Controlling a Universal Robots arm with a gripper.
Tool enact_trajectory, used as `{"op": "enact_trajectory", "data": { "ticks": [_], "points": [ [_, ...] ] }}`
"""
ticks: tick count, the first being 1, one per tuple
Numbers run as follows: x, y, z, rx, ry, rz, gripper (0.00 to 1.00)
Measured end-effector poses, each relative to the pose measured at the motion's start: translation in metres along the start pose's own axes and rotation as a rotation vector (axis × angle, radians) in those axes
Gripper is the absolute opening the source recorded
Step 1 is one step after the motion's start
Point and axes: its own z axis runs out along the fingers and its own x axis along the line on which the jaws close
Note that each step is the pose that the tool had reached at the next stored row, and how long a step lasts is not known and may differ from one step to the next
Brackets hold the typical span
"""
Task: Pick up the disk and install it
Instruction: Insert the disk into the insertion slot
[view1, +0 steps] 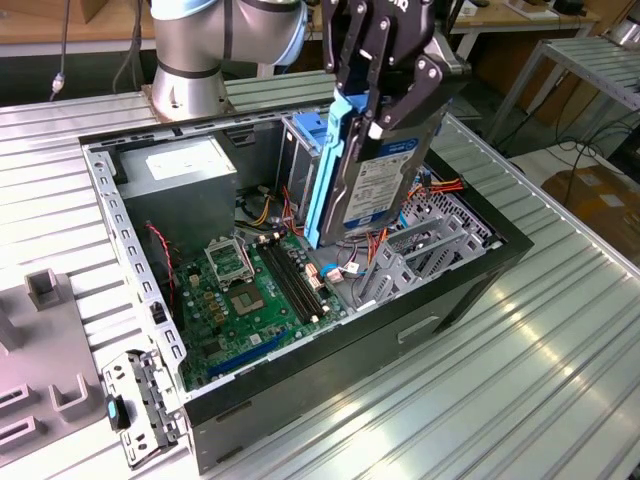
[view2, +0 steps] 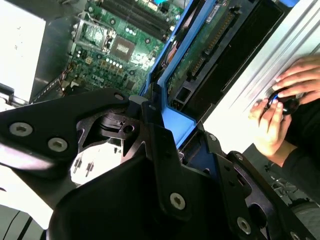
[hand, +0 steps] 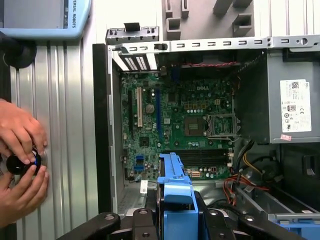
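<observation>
Ribbed metal surface (view1: 450, 400) runs across the foreground of the exterior view, and on it you have the open computer case (view1: 330, 365). Above its interior your pincer (view1: 378, 105) is pressed onto the disk (view1: 375, 185), pinching its upper end. Disk hangs on end, slightly tilted, label toward the camera, blue rail (view1: 325, 170) down the side at the exterior view's left. Its lower end is just beside the drive cage (view1: 300, 150) and over the motherboard (view1: 240, 300); you cannot tell whether it touches anything. Grey power supply (view1: 185, 175) sits in the case's far corner.

In the second wrist view, the black pincer (view2: 180, 130) is closest. Past it the disk (view2: 200, 55) shows its green circuit-board side, edged in blue. Motherboard (view2: 120, 45) lies beyond. A person's hand (view2: 267, 125) is on the surface outside the case, fingers at a small dark object (view2: 287, 104).

In the first wrist view, the pincer (hand: 177, 220) clamps the disk (hand: 175, 175), seen edge-on as a blue strip over the motherboard (hand: 190, 125). Power supply (hand: 295, 100) is well apart. A hand (hand: 20, 132) and a second hand (hand: 20, 195) hold a small black round part (hand: 20, 162) beside the case.
</observation>
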Motion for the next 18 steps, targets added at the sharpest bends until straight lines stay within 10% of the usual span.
{"op": "enact_trajectory", "data": {
  "ticks": [3, 18],
  "points": [
    [-0.0004, -0.0109, 0.0005, 0.0001, -0.0001, 0.000, 0.37],
    [-0.0001, -0.0129, 0.0033, 0.0000, 0.0000, 0.000, 0.37]
  ]
}}
